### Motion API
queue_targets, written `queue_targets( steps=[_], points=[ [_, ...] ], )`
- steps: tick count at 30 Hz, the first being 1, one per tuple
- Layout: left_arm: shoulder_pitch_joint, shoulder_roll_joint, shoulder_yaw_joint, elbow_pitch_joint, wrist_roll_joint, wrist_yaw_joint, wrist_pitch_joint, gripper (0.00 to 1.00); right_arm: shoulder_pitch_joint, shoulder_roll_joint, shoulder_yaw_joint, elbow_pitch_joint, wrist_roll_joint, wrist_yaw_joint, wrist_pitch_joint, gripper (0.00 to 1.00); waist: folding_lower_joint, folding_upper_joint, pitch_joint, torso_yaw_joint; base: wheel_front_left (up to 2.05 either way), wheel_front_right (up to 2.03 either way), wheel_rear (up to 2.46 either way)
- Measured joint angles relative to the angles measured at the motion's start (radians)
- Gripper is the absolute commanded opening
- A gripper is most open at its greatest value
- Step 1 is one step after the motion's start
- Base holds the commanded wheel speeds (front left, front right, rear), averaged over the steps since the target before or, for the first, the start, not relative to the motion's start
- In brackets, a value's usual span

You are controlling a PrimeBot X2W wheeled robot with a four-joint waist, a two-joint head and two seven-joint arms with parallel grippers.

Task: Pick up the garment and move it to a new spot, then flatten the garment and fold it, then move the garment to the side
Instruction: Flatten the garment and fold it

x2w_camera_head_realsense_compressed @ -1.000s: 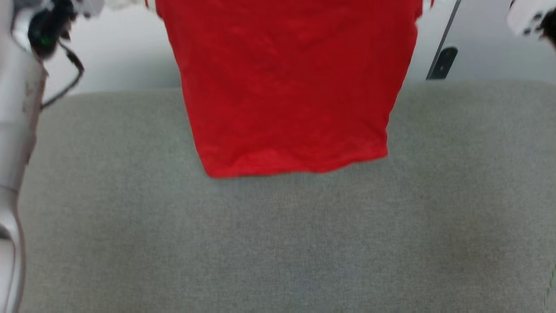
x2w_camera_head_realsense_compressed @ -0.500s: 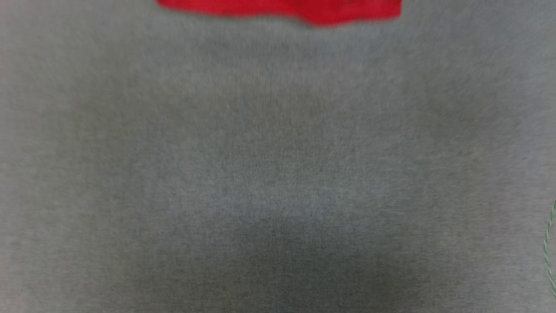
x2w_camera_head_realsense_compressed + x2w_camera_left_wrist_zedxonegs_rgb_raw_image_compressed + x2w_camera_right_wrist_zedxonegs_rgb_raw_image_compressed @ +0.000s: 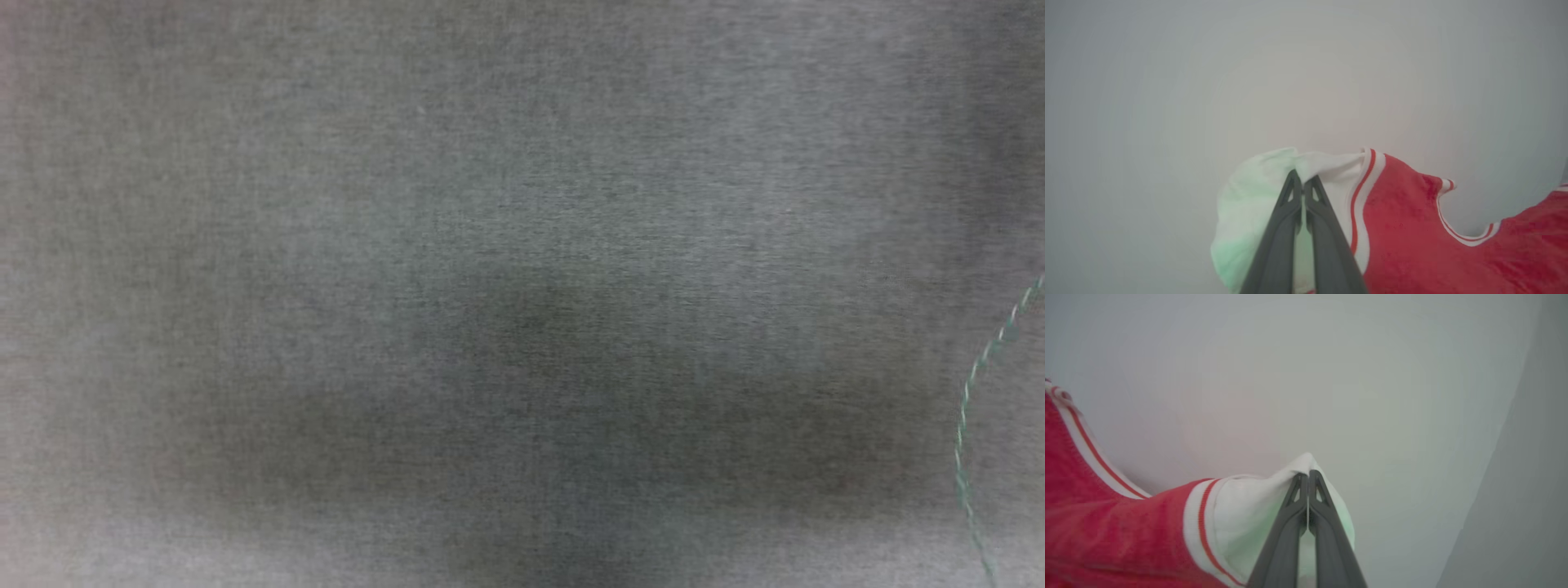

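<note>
Looking down in the head view, a grey woven surface (image 3: 326, 163) spreads wide. A soft dark shadow (image 3: 531, 384) lies across its lower middle, and a thin green-and-white twisted cord (image 3: 966, 408) curves along the right edge. That shadow may be cast by what hangs above, so I take it as a rough guide to the landing spot.

In the left wrist view, the left gripper (image 3: 1302, 179) is clenched on the white sleeve (image 3: 1241, 212) of the garment (image 3: 1404, 232), with cloth bunched at the fingertips. The red body and its striped trim run off to that view's right, hanging in the air before a pale wall (image 3: 1208, 61).

In the right wrist view, the right gripper (image 3: 1306, 473) pinches the other white sleeve (image 3: 1241, 514) just as tightly. The red cloth sags away to that view's left.

The garment hangs between the two arms, so the step in hand looks like carrying it to its new spot. To do this well, both pinches should hold firm and the sleeves should be level and far enough apart to take out the sag at the neckline. The lowering should be slow, hem first, with the arms drawing back so the cloth lays itself flat. The garment should land clear of the cord.
</note>
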Motion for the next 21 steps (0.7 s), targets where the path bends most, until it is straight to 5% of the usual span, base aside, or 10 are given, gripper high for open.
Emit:
queue_targets(
  steps=[6, 11, 21],
  points=[
    [0.191, -0.017, -0.021, 0.013, -0.026, -0.018, -0.008, 0.0, 0.102, -0.003, 0.149, 0.05, 0.117, 0.0, 0.0, 0.0, 0.0, 0.0, -0.008, 0.026, 0.0, 0.0, 0.0],
    [0.404, -0.034, -0.068, 0.031, -0.057, -0.023, -0.001, 0.0, 0.251, -0.025, 0.295, 0.057, 0.337, 0.0, 0.056, 0.0, 0.0, 0.0, -0.071, 0.039, 0.0, 0.0, 0.0],
    [0.857, 0.044, -0.196, -0.114, -0.176, -0.025, 0.052, 0.0, 0.71, -0.23, 0.429, -0.226, 0.735, 0.0, 0.226, 0.0, -0.0001, 0.0, -0.294, 0.048, 0.0, 0.0, 0.0]
  ],
)
